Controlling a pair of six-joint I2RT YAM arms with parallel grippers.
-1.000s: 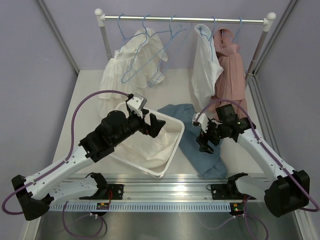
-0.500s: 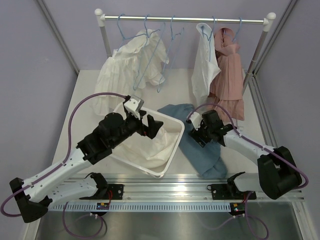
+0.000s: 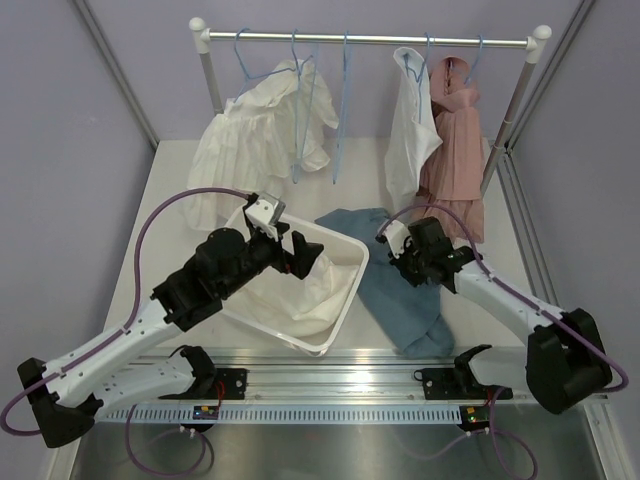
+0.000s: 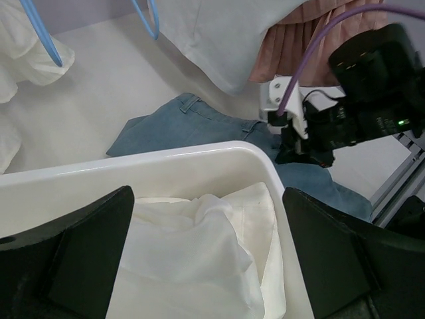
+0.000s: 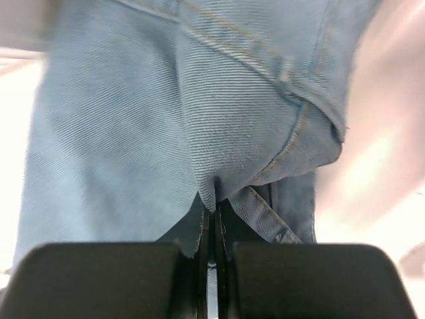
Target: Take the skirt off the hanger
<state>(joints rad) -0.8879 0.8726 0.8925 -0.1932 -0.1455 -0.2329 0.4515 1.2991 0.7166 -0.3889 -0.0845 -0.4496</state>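
Note:
A blue denim skirt (image 3: pixel 398 292) lies crumpled on the table, off any hanger, just right of the white basket (image 3: pixel 343 246). My right gripper (image 3: pixel 401 263) is low at its upper edge and shut on a fold of the denim (image 5: pixel 133 100) beside a seam; the pinched fold shows between the right gripper (image 5: pixel 212 222) pads. Above the basket (image 4: pixel 133 166) hovers my left gripper (image 3: pixel 308 254), open over the white cloth (image 4: pixel 199 252) inside, gripping nothing. Empty blue hangers (image 3: pixel 340 110) hang from the rail (image 3: pixel 370 39).
On the rail hang a white garment (image 3: pixel 255 140) at the left, a white top (image 3: pixel 410 130) and a pink garment (image 3: pixel 455 140) at the right. Rail posts (image 3: pixel 210 80) stand at the back. The walls of the enclosure close in on both sides.
My right gripper has gone from open to shut, pinching the denim near its upper edge. The empty hangers have swung back to hang straight. The left arm has barely moved.

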